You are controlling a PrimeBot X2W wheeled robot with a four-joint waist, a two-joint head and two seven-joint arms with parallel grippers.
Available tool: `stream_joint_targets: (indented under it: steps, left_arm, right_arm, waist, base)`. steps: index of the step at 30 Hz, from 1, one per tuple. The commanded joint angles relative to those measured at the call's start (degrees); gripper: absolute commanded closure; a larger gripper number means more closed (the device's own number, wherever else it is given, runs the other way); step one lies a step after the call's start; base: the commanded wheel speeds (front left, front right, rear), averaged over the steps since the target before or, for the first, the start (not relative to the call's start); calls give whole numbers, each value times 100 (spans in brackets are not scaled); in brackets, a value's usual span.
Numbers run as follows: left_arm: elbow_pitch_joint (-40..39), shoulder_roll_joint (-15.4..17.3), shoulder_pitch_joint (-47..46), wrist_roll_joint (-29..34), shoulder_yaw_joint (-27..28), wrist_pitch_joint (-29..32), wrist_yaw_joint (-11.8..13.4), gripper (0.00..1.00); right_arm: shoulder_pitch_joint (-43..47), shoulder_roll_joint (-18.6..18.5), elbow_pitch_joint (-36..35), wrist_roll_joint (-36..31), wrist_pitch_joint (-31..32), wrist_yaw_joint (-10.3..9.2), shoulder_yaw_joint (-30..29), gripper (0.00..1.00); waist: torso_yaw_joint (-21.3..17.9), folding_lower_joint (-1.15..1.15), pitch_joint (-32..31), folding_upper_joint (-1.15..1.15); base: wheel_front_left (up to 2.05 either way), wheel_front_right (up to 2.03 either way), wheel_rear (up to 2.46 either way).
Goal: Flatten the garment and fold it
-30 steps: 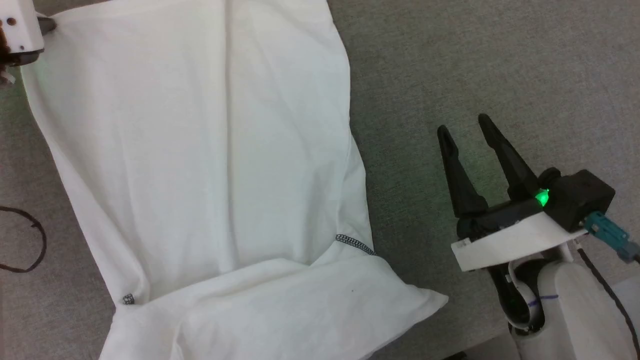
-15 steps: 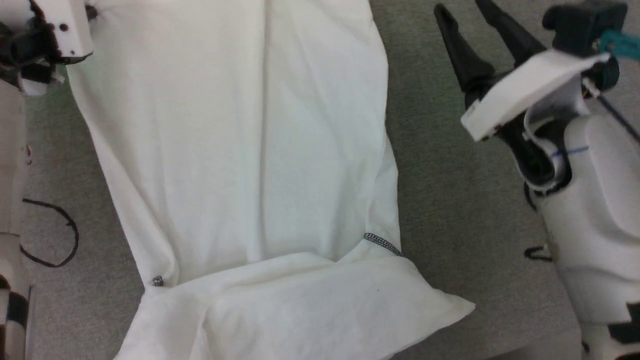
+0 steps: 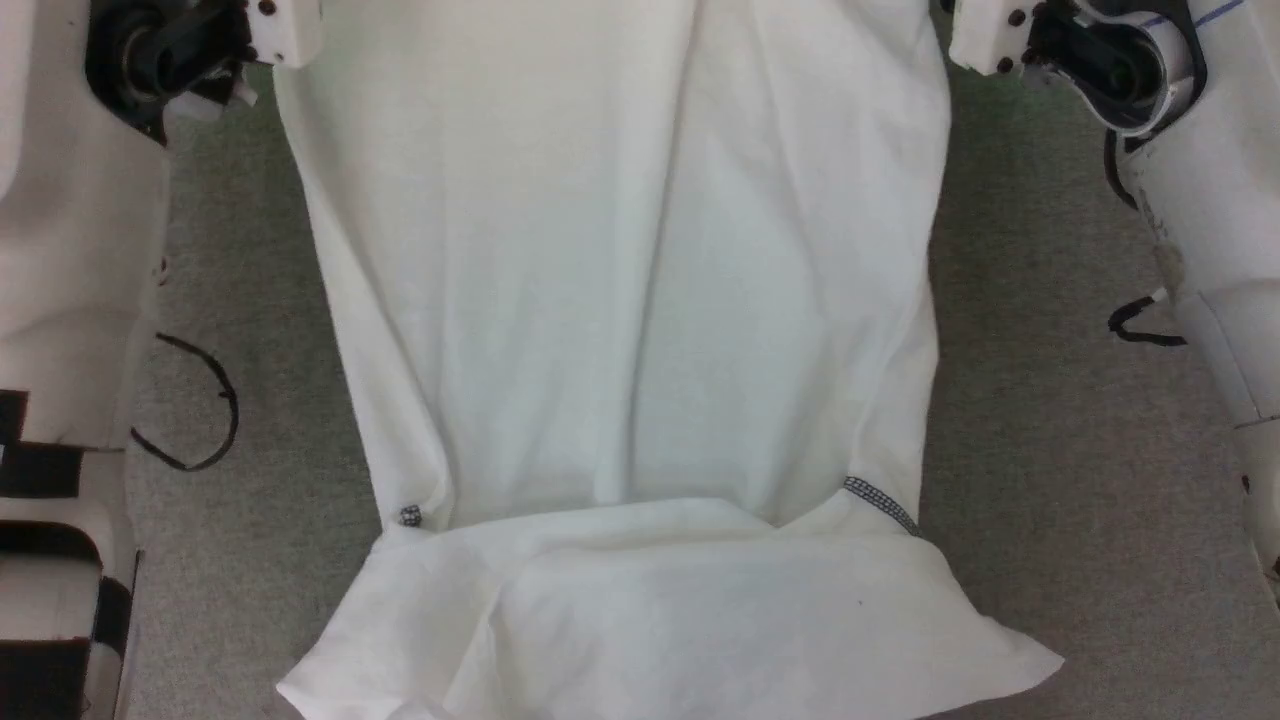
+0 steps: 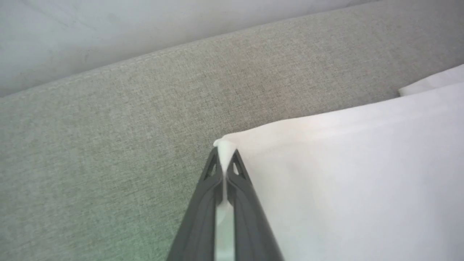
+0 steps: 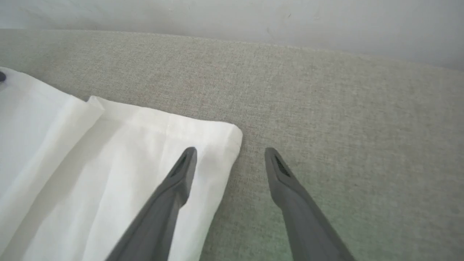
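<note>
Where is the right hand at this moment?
In the right wrist view the open right hand straddles a corner of the garment: one finger over the cloth, one over the grey surface.

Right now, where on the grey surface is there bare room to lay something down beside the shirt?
Widest bare patch: grey surface between the garment and the right arm. Also bare beyond the far edge. The left strip holds a cable loop. Crowded at the far corners: left gripper pinching, right gripper open.
</note>
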Motion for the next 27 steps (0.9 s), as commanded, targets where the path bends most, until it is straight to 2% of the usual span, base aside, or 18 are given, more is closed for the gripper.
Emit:
stream_joint_targets:
  steps: [1,6,9,10,11,12,15,18,27]
  left_arm:
    - [-65,-38,-76,-74,-71,-68,-39,100]
    - [-300,-61,-177,-249,-351,-183,-41,100]
    - [-345,-40,-201,-336,-492,-242,-42,100]
    - [-342,-28,-208,-359,-528,-261,-42,100]
    - [-343,-13,-215,-378,-565,-285,-42,100]
    - [-341,6,-222,-397,-596,-311,-42,100]
    - [-319,57,-233,-470,-685,-386,-42,100]
    - [-306,122,-265,-548,-753,-485,-42,100]
    - [-119,372,-299,-547,-721,-1539,-42,100]
  right_arm:
    - [-112,-9,165,32,-16,-4,26,0]
    - [-493,-10,797,71,89,-4,207,0]
    - [-536,27,1107,172,517,-4,465,0]
    - [-528,41,1219,238,778,-4,547,53]
    - [-524,42,1320,271,1049,-4,645,74]
    - [-526,35,1391,302,1271,-4,726,100]
    - [-516,-1,1482,380,1704,-4,917,100]
    - [-573,-115,1388,410,1630,-4,1006,100]
    - [-830,-646,963,256,-420,-4,924,100]
  waist:
    - [251,-1,169,0]
    - [429,-1,290,0]
    - [461,-1,299,0]
    - [461,-1,297,0]
    - [455,-1,294,0]
    - [446,-1,290,0]
    - [430,-1,252,0]
    - [426,-1,237,0]
    - [441,-1,-278,0]
  base:
    - [0,0,0]
    - [0,0,0]
    - [0,0,0]
    - [0,0,0]
    - [0,0,0]
    - [0,0,0]
    - [0,0,0]
    - [0,0,0]
    - [0,0,0]
